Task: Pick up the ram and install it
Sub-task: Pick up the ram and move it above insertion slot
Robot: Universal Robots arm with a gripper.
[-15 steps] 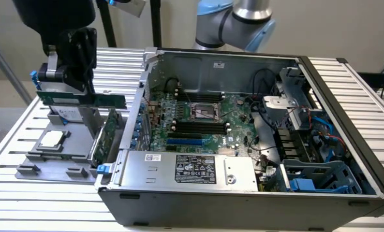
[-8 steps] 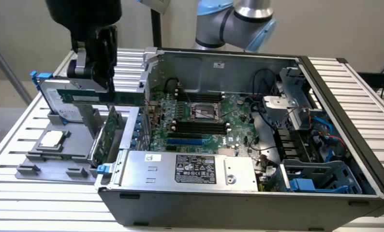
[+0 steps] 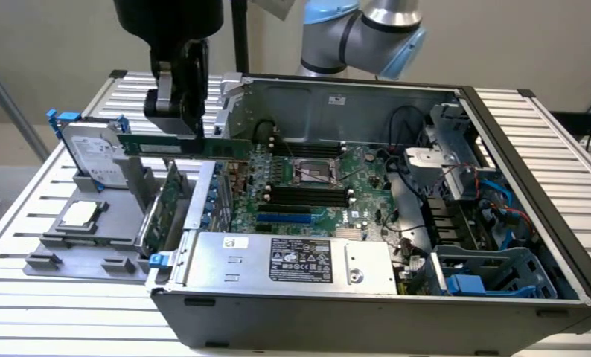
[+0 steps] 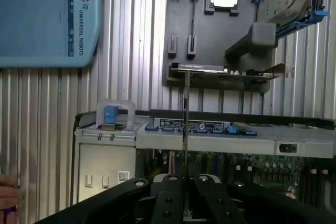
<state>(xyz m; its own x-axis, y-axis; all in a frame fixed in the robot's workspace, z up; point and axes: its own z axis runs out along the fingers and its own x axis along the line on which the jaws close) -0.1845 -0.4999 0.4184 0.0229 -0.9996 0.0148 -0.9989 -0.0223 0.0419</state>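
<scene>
Ram (image 3: 181,146) up in the air, level and standing on its long edge, pinched near the middle of its upper edge. Gripper (image 3: 179,125) pressed together on it from above. Hangs over the case (image 3: 355,100) at the wall on the exterior view's left: one end reaches in above the motherboard (image 3: 321,178), the other pokes out past that wall. Already clear of the grey holder (image 3: 77,249) just outside the case. Not yet in any of the black slots (image 3: 301,195) down on the case floor, and well apart from them.

Below the outer end, just outside the same wall: a larger green card (image 3: 156,216) standing upright in the holder, with a hard drive (image 3: 92,152) beside it.

Trouble from here, as a judgement only:
- Could pivot in the pinch, with so much length to either side of a narrow hold; any knock would leave it crooked over the slot.
- Could clip the case wall or the upright card if lowered before being carried fully inside.
- Could snag the dark cables (image 3: 410,123) near the slots.
- Could jam or bend if pushed down while tilted, or with its notch off the slot's key.
</scene>
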